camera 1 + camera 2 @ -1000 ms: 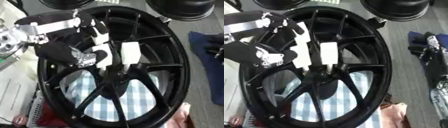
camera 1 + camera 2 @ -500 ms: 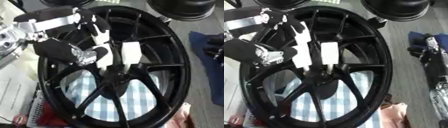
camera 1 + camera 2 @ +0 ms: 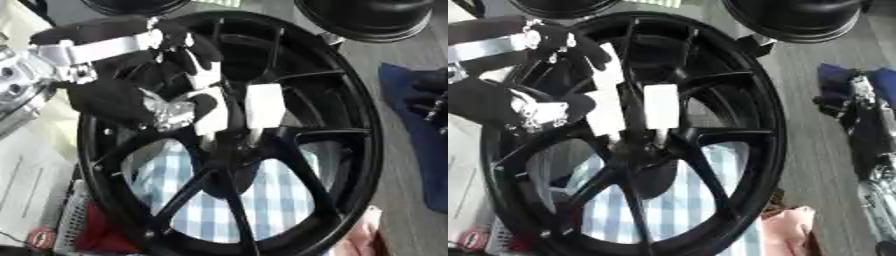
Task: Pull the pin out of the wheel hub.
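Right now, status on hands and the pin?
Left hand at the wheel hub, white-tipped fingers open beside a pale pin. Right hand in view at the right edge. Pin not yet clear. Spokes crowd the fingers.

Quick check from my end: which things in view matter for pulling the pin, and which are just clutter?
For the job: wheel, its hub, left hand at the hub.

Clutter: checked cloth, two dark round things at the top, blue item at right.

Even, fairly bright light; both views are soft with blur; dull sheen runs along the black wheel hub (image 3: pixel 350 135) rim; shadows faint.
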Controlling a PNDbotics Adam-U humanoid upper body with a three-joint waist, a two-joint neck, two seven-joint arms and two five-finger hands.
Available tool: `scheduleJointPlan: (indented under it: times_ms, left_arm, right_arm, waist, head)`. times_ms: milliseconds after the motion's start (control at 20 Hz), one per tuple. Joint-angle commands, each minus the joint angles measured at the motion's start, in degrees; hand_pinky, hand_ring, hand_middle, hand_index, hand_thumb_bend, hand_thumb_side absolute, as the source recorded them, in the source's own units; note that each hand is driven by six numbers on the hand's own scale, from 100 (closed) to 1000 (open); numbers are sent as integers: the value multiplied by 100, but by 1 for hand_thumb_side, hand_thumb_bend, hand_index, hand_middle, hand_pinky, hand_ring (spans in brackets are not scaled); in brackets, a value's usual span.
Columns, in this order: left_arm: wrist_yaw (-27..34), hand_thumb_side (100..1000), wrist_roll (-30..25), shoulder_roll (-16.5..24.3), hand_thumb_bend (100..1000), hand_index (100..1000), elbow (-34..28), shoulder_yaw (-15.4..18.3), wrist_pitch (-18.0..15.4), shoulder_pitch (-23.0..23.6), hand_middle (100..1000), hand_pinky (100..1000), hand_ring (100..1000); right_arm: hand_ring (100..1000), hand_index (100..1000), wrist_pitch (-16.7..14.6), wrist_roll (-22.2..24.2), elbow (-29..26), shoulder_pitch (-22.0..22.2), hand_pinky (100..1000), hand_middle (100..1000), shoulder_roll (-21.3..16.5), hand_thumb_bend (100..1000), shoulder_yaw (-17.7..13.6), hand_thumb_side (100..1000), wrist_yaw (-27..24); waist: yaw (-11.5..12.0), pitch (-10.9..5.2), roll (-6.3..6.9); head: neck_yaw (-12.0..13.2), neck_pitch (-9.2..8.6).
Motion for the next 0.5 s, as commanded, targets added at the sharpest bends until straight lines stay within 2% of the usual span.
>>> scheduleJointPlan:
  times_ms: [50, 500]
  left_arm:
    - [78, 618, -42, 39, 262, 885, -59, 56, 35, -110, 743, 640, 778]
    - [102, 642, -221, -46, 271, 886, -59, -22, 273, -86, 754, 646, 793]
  right_arm:
    - [701, 719, -21, 15, -46, -22, 799, 703, -82, 100, -33, 840, -22]
    - [702, 719, -24, 25, -68, -46, 799, 704, -88, 100, -35, 837, -32]
  waist:
    - [1, -114, 7]
    - [-7, -143, 18]
  head:
    - [3, 10]
    - [-5, 41]
